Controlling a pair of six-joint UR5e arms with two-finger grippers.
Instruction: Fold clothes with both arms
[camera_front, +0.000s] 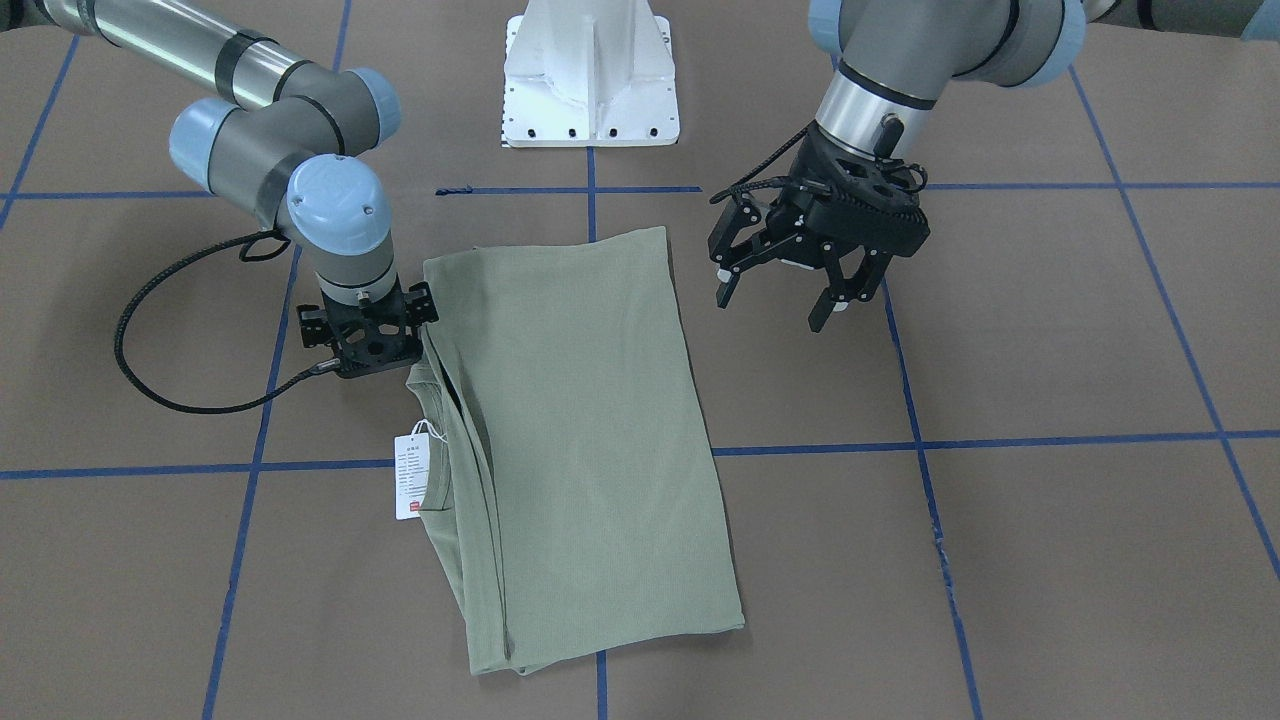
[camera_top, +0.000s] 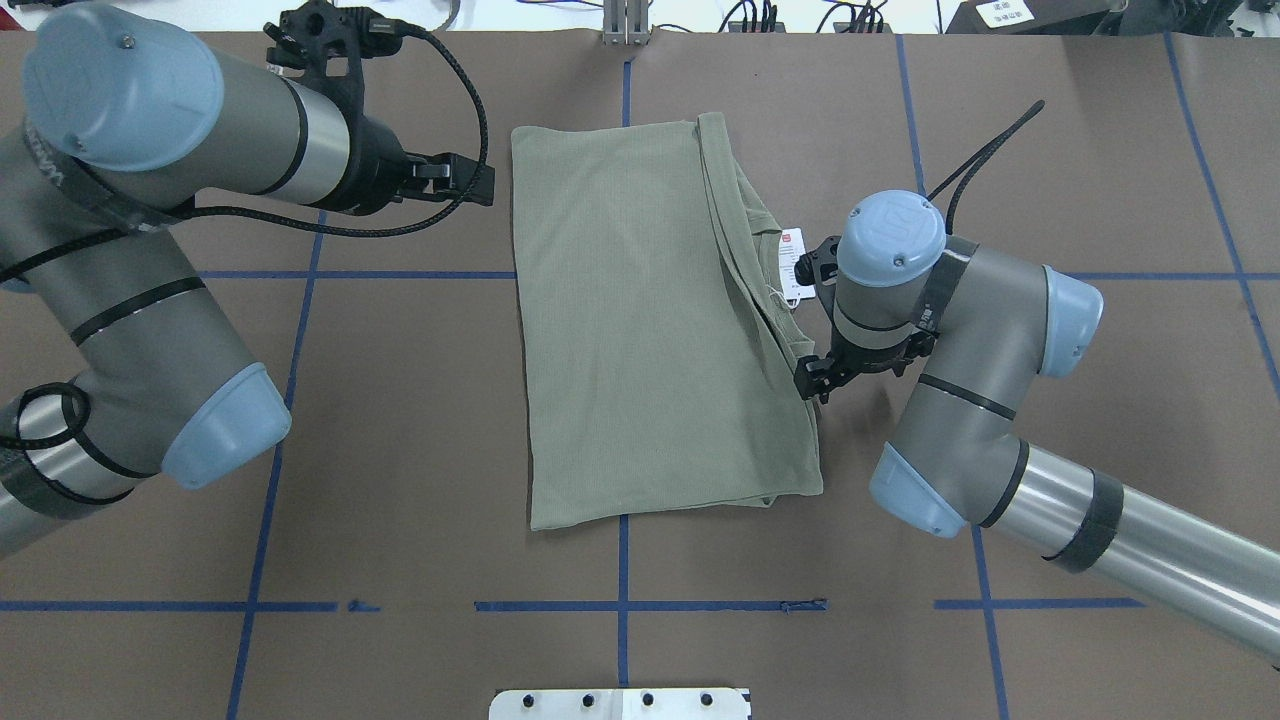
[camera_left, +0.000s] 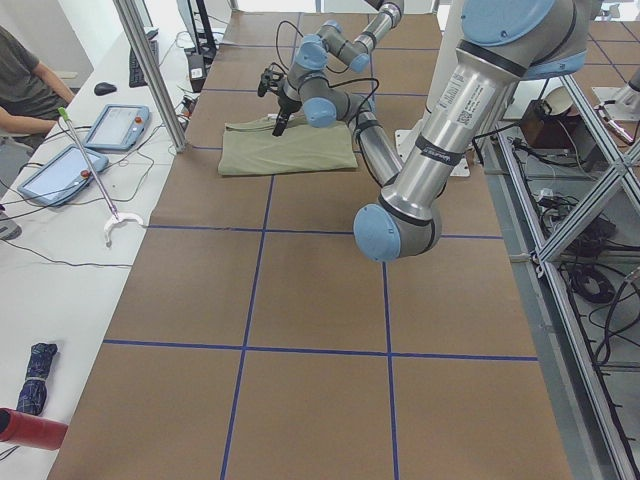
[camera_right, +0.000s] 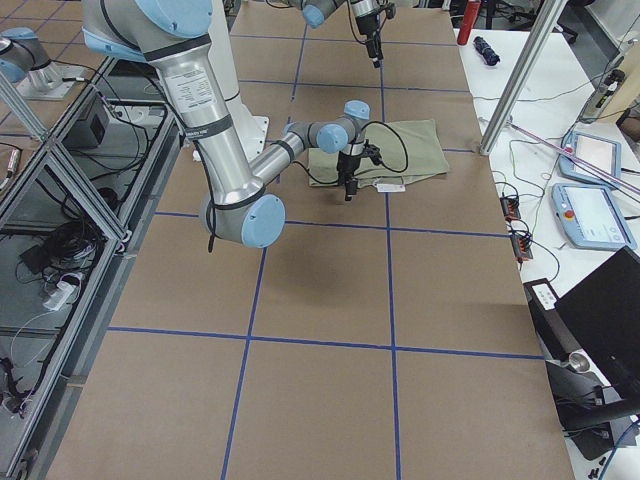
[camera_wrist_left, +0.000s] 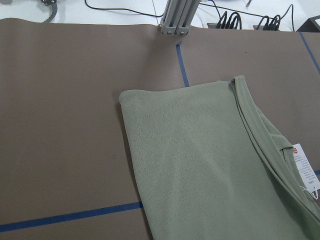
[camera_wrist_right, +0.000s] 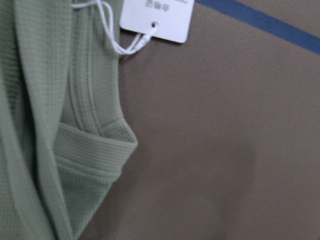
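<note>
The pale green shirt (camera_front: 590, 430) lies flat on the brown table, folded into a long rectangle (camera_top: 640, 330). Its collar edge and white hang tag (camera_front: 411, 478) face the right arm's side. My right gripper (camera_front: 368, 340) points straight down beside the collar edge, near the tag (camera_top: 790, 262). Its fingers are open. The right wrist view shows collar ribbing (camera_wrist_right: 95, 145), the tag (camera_wrist_right: 157, 17) and bare table. My left gripper (camera_front: 770, 300) hovers open and empty above the table, off the shirt's opposite long edge (camera_top: 470, 180).
The white pedestal base (camera_front: 590, 75) stands at the robot's side of the table. Blue tape lines (camera_front: 930, 440) grid the brown surface. A side bench with tablets (camera_left: 115, 125), a metal post (camera_left: 150, 70) and a seated person (camera_left: 25, 80) lies beyond the far edge.
</note>
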